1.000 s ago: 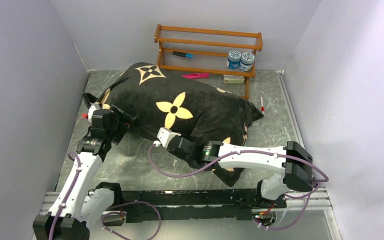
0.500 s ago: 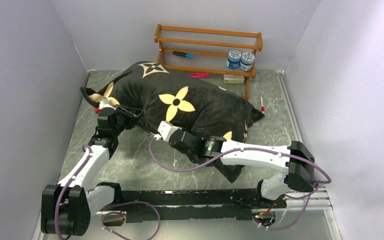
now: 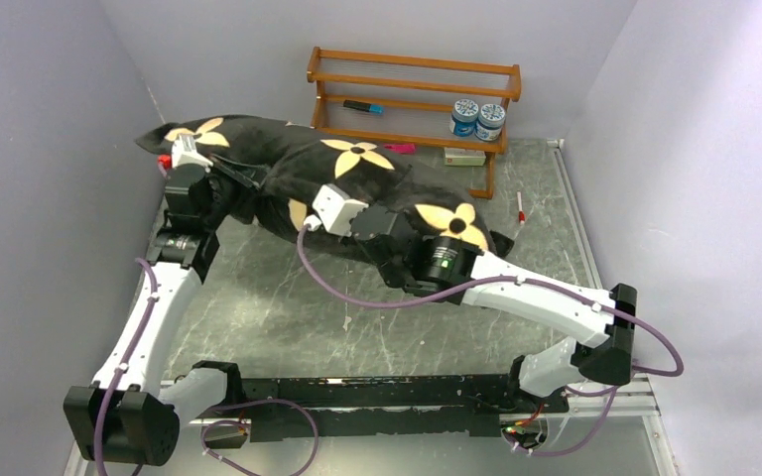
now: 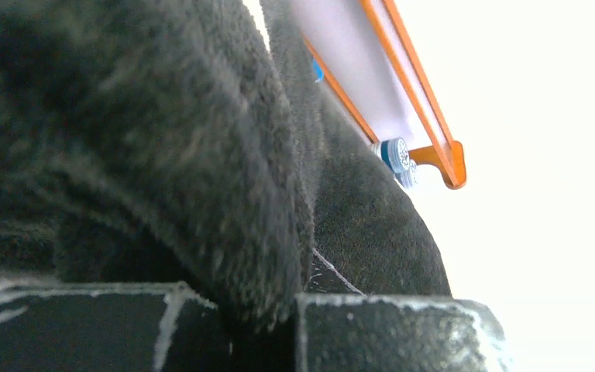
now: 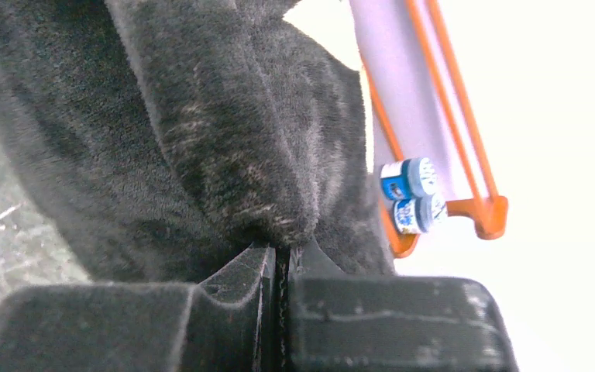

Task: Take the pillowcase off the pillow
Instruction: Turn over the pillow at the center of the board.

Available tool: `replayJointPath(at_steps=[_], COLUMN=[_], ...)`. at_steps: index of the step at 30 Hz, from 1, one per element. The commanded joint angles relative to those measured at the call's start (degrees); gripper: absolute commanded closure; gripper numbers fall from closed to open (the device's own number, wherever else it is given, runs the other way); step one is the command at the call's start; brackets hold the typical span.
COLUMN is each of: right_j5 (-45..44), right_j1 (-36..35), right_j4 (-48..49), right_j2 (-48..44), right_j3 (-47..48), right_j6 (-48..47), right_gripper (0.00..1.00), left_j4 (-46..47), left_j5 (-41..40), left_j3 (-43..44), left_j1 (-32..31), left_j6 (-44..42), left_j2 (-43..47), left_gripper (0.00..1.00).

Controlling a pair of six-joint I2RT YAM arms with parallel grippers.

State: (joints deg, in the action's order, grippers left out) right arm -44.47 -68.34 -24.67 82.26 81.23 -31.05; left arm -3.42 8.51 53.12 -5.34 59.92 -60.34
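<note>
The pillowcase (image 3: pixel 357 183), black plush with cream flowers, hangs stretched between both arms above the table, with its bulk toward the back left. My left gripper (image 3: pixel 230 184) is shut on a fold of it at its left end; in the left wrist view the fabric (image 4: pixel 201 155) is pinched in that gripper (image 4: pixel 279 302). My right gripper (image 3: pixel 301 216) is shut on the lower edge near the middle, and the right wrist view shows plush (image 5: pixel 217 155) drawn into the right gripper (image 5: pixel 283 256). The pillow is hidden inside the cover.
A wooden rack (image 3: pixel 412 99) stands at the back, holding two blue-lidded jars (image 3: pixel 476 117) and a blue marker (image 3: pixel 362 107). A pink item (image 3: pixel 402 149) and a small white box (image 3: pixel 463 156) lie under it. A red-and-white pen (image 3: pixel 520 206) lies to the right. Grey walls close in the left and right.
My left gripper has shut on the pillowcase's left end. Both arms have carried the covered pillow up and toward the back left, nearer the rack.
</note>
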Motion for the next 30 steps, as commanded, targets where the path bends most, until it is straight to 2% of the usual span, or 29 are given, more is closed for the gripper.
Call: replayJointPath(at_steps=[1, 5, 10, 17, 19, 23, 30], right_j5=[-1.9, 3.9, 20.8, 42.2, 44.1, 42.6, 45.4], right_j1=[-0.4, -0.4, -0.3, -0.4, -0.4, 1.3, 15.5], right_j4=[5.0, -2.4, -13.7, -21.8, -20.8, -17.4, -13.5], right_j2=[-5.2, -6.0, -7.2, -6.1, -6.3, -6.3, 0.6], right_j3=[11.0, 16.7, 22.2, 24.9, 23.5, 20.0, 15.4], right_j6=[-4.7, -2.0, 4.5, 14.3, 16.0, 17.5, 22.2], right_gripper=[1.00, 1.00, 1.00, 1.00, 1.00, 1.00, 1.00], left_j4=[-4.7, -12.6, -22.3, -30.3, -30.4, -28.8, -29.5], left_j5=[-4.1, -8.2, -14.0, -21.9, -22.8, -22.4, -14.1], left_j3=[12.1, 16.4, 21.9, 25.3, 24.2, 18.9, 14.0], left_j1=[-0.7, -1.2, -3.0, -4.5, -4.7, -5.2, -5.2], left_j6=[-9.8, -14.2, -19.5, -21.8, -22.2, -21.6, -24.0], left_j2=[5.3, 8.0, 12.2, 17.8, 18.2, 17.5, 7.6], left_gripper=[0.95, 0.95, 0.95, 0.95, 0.95, 0.95, 0.95])
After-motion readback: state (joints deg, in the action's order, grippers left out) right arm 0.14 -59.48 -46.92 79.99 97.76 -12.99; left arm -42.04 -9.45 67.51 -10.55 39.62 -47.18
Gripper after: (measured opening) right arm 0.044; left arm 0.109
